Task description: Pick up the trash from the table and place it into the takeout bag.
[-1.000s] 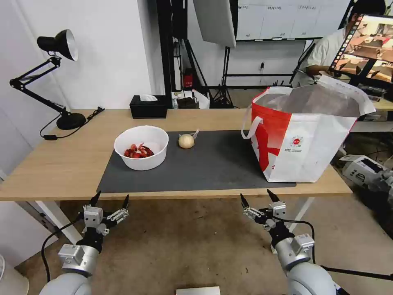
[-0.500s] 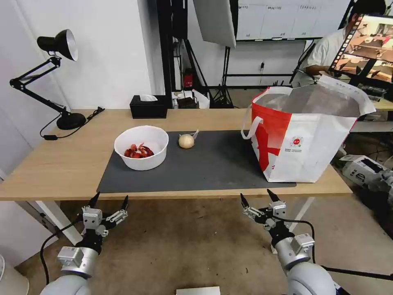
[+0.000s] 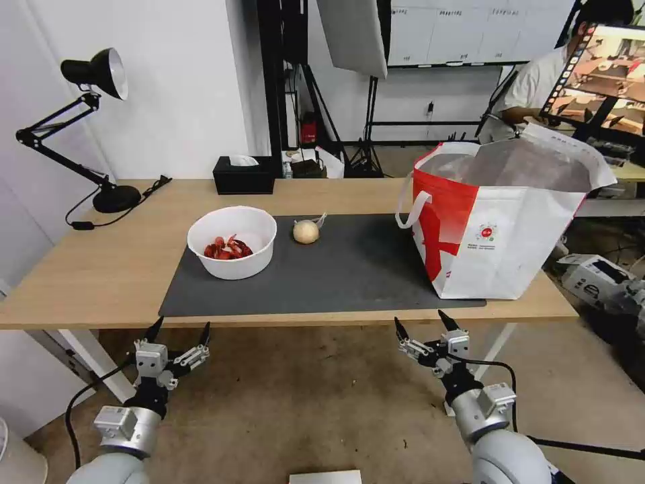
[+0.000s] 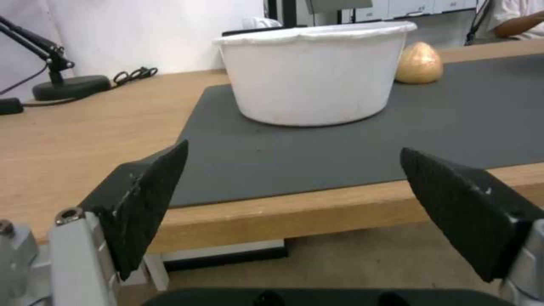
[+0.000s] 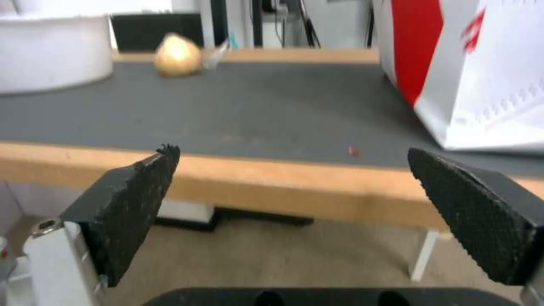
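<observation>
Light wood ran the length of the bench [image 3: 101, 269], and over the last second almost nothing on it had changed: the white bowl [image 3: 232, 242] of red shellfish scraps sat on the dark mat [image 3: 336, 275] toward its left edge, the beige ball [image 3: 306, 232] near the mat's far edge, the takeout bag [image 3: 497, 228] upright at the bench's right end. Only the arms had shifted very slightly. The left end effector [image 3: 179, 331] and the right end effector [image 3: 423, 325] hung below the bench's near edge, both spread wide and holding nothing. By my reading no pick had begun, with bowl and ball not yet bagged.

The bag's foil-lined inside could not be seen into. A thin clear scrap beside the ball was too small to identify.
</observation>
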### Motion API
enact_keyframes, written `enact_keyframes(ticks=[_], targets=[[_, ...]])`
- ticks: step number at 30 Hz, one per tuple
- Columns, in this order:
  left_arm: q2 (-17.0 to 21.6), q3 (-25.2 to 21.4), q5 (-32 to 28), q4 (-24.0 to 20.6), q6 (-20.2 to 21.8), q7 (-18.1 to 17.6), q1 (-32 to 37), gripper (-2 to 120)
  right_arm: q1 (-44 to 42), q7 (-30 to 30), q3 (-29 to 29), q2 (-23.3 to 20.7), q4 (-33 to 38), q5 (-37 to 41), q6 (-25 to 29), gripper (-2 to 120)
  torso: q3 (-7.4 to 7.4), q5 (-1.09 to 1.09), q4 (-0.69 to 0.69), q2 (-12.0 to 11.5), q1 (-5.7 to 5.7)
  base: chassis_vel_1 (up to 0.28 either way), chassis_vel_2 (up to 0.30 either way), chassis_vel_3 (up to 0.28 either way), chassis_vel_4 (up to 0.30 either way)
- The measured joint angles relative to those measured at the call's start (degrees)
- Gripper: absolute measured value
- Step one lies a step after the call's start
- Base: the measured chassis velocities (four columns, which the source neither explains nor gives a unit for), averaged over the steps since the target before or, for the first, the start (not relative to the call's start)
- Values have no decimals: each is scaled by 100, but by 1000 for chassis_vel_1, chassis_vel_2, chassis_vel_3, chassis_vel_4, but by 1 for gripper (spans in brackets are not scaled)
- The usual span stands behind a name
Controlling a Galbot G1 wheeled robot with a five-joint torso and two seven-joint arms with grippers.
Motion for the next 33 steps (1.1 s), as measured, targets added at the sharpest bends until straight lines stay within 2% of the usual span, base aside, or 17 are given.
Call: enact_keyframes(ticks=[24, 28, 33], targets=[[6, -28, -22, 30, -9, 8, -9, 100, 297, -54, -264, -8, -104, 30, 123, 100, 0, -2, 1, 0, 0, 0, 0, 0, 0], [6, -31, -23, 31, -13, 11, -7, 100, 536, -52, -420, -88, -96, 160, 97, 100, 0, -1, 1, 0, 0, 0, 0, 0, 0], [5, -34, -23, 26, -17, 15, 7, 100, 1272, -57, -795, -297, -28, 527, -180, 100, 0, -2, 1, 0, 0, 0, 0, 0, 0]])
